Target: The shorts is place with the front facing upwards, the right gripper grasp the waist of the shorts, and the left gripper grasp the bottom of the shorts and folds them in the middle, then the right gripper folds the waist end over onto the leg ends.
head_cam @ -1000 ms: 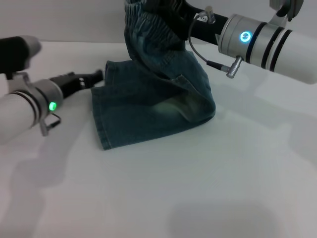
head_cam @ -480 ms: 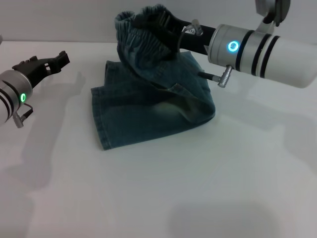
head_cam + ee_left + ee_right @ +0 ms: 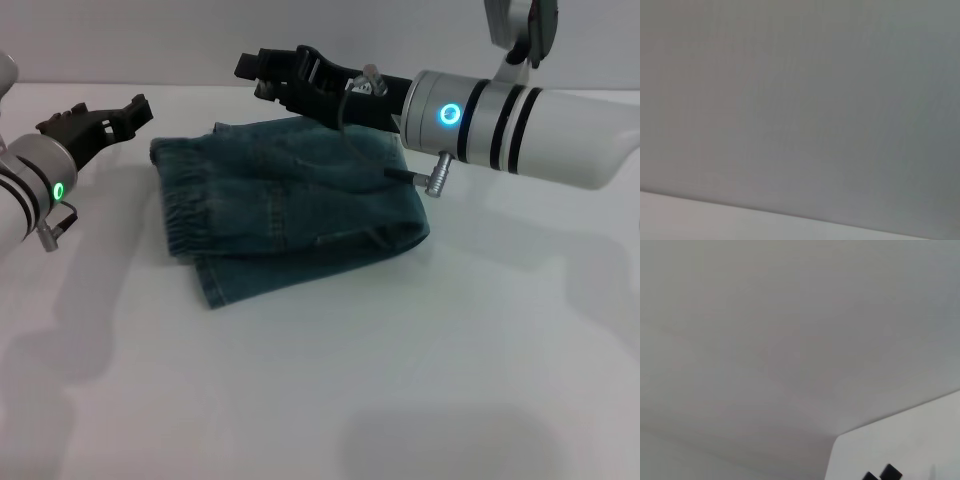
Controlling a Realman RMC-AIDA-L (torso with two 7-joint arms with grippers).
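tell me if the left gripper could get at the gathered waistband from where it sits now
Probably yes. The left gripper hangs open off the shorts' left side, and the waistband lies on that edge with only bare table between.

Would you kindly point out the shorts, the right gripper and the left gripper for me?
the shorts point(image 3: 290, 205), head view, on the folded denim's upper layer.
the right gripper point(image 3: 262, 68), head view, midway between its black fingertips.
the left gripper point(image 3: 100, 112), head view, midway between its black fingertips.
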